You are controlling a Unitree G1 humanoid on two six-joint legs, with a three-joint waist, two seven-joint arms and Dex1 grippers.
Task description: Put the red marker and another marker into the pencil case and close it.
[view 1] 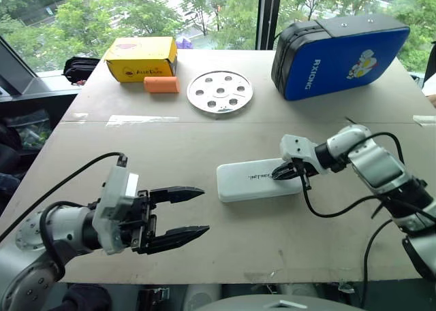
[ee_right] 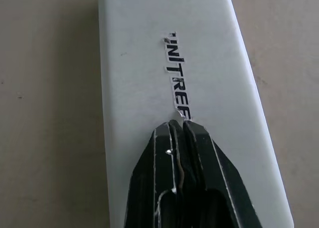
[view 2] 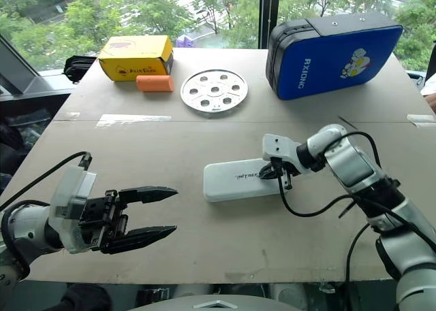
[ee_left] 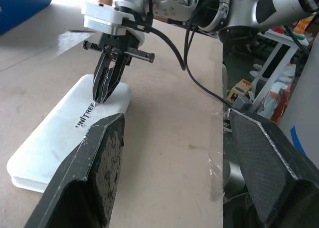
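The white pencil case [view 1: 245, 182] lies flat and closed in the middle of the table, dark lettering on its lid [ee_right: 149, 63]. My right gripper [view 1: 278, 173] is shut, pointing down and left, its tips resting on the lid near the case's right end [ee_right: 178, 123]. Nothing shows between its fingers. My left gripper [view 1: 204, 211] hangs open above the table's front left, a short way left of the case, holding nothing. In the left wrist view the case [ee_left: 60, 138] and the right gripper [ee_left: 102, 96] show beyond its left finger. The red marker and the other marker are out of view.
A big blue-and-black bag [view 1: 340, 52] stands at the back right. A round metal disc with holes [view 1: 219, 91], an orange cylinder [view 1: 161, 84] and a yellow box [view 1: 139, 58] lie along the back. The table's front edge runs just below my left gripper.
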